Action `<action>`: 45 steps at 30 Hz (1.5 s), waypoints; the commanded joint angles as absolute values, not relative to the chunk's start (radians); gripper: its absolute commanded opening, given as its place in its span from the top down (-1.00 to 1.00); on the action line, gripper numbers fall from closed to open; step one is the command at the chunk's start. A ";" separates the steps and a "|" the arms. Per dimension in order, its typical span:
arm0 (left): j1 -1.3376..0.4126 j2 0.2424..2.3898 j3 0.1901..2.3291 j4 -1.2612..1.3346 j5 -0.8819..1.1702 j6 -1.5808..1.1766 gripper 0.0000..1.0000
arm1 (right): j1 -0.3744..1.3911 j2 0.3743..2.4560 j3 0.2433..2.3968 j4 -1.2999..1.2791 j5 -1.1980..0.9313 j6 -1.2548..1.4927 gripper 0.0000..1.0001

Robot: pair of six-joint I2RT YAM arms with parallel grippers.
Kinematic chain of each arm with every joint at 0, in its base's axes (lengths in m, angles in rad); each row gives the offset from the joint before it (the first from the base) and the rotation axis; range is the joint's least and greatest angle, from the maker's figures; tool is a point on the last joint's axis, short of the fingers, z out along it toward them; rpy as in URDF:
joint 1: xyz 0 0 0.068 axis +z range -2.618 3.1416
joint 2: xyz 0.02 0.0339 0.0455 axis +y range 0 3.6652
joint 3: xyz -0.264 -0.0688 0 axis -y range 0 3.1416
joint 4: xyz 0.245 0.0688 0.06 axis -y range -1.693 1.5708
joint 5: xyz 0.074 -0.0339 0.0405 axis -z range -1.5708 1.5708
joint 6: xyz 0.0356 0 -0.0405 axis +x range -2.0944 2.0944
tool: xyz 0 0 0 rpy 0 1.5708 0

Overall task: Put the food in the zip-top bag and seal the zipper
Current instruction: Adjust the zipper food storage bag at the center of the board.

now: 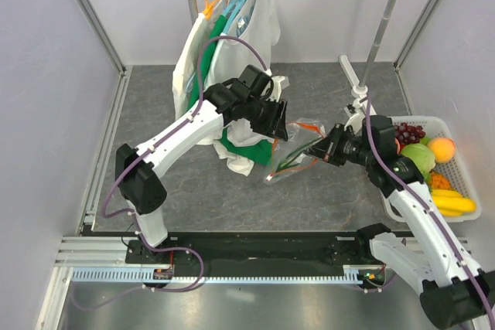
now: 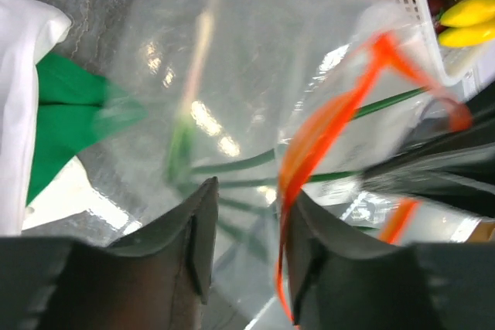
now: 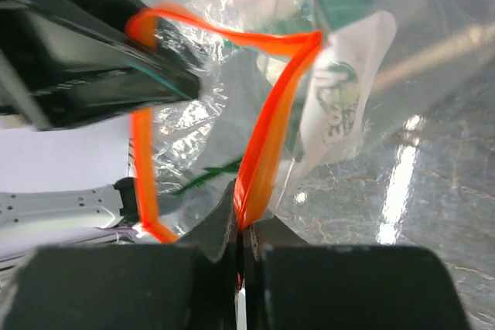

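Observation:
The clear zip-top bag (image 1: 294, 156) hangs between both grippers above the grey table, with green onions (image 2: 232, 164) inside it. In the right wrist view my right gripper (image 3: 244, 222) is shut on the orange zipper (image 3: 271, 137) at the bag's mouth, which gapes open. My left gripper (image 2: 251, 191) stands open. Bag film lies between its fingers, and the zipper (image 2: 309, 144) runs along the right finger. From above, the left gripper (image 1: 277, 130) is at the bag's left and the right gripper (image 1: 321, 148) at its right. More food, with bananas (image 1: 455, 204), lies in the basket.
A white slatted basket (image 1: 433, 121) at the right edge holds grapes (image 1: 410, 131), a green piece (image 1: 418, 158) and an orange fruit (image 1: 442, 148). White and green garments (image 1: 224, 44) hang from a rack behind the left arm and trail onto the table (image 2: 62, 121).

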State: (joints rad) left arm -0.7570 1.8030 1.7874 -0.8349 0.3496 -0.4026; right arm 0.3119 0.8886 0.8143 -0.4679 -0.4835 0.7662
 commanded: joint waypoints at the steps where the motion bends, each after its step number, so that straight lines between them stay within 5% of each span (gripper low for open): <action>1: -0.759 1.714 1.773 -0.857 0.399 -0.318 -0.01 | 0.233 0.836 0.917 -0.566 -0.589 0.646 1.00; 4: -0.758 1.701 1.755 -0.864 0.457 -0.305 0.23 | 0.192 0.867 0.934 -0.630 -0.650 0.586 1.00; 6: -0.758 1.707 1.758 -0.876 0.482 -0.305 0.71 | 0.183 0.902 0.945 -0.667 -0.684 0.560 1.00; 8: -0.759 1.712 1.778 -0.905 0.524 -0.281 0.96 | 0.170 0.933 0.971 -0.721 -0.709 0.491 1.00; 25: -0.755 1.727 1.879 -1.011 0.684 -0.316 0.96 | 0.087 1.345 1.377 -1.048 -0.626 -0.074 0.92; 27: -0.755 1.756 1.893 -0.999 0.709 -0.337 0.96 | 0.089 1.388 1.416 -1.045 -0.612 -0.084 0.75; 28: -0.755 1.785 1.907 -0.985 0.719 -0.356 0.96 | 0.089 1.405 1.428 -1.046 -0.611 -0.104 0.43; 31: -0.755 1.848 1.956 -0.963 0.741 -0.388 0.96 | 0.089 1.463 1.482 -1.057 -0.589 -0.138 -0.01; 39: -0.741 2.016 2.114 -0.943 0.698 -0.403 0.96 | 0.017 1.414 1.659 -1.182 -0.512 -0.409 -0.95; 45: -0.727 2.040 2.094 -0.885 0.718 -0.442 0.96 | -0.118 1.353 1.692 -1.458 -0.415 -0.934 -0.96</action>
State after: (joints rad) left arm -0.7395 2.0361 2.0670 -0.9436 0.6876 -0.3893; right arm -0.0517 1.4033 1.6623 -1.2232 -0.5056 -0.5446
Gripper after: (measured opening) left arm 0.025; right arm 0.979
